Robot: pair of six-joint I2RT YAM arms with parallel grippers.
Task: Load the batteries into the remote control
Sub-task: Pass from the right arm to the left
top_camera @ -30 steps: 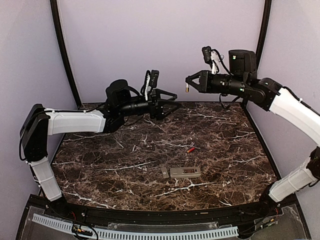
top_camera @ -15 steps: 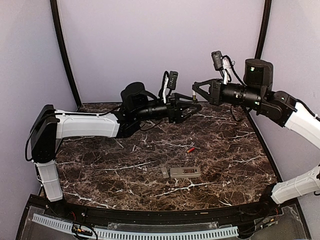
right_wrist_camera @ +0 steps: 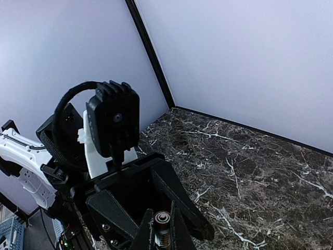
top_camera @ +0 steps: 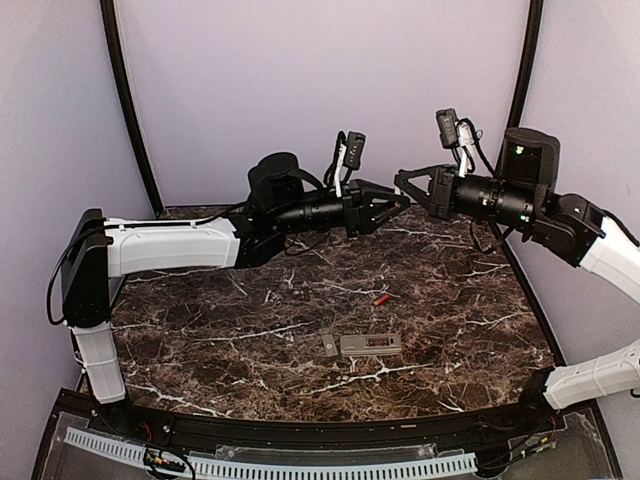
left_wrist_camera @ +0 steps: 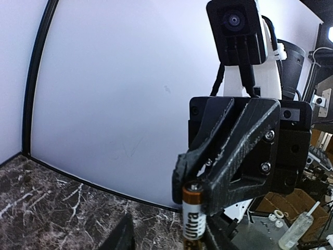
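High over the back of the table my two grippers meet tip to tip. My right gripper is shut on the end of a battery with a copper cap and a white "Ultra" label. My left gripper is open, its fingers on either side of that battery with a gap still showing. Another battery, red, lies loose on the marble. The remote control lies grey back up near the front, with a dark reddish strip in its recess.
A small grey cover piece lies just left of the remote. The dark marble table is enclosed by pale walls with black corner posts. Both arms stretch across the back half, well above the surface.
My left arm has reached right and up to the right gripper, and its jaws have narrowed around the held battery. The right gripper has drawn back to the right, still holding the battery.
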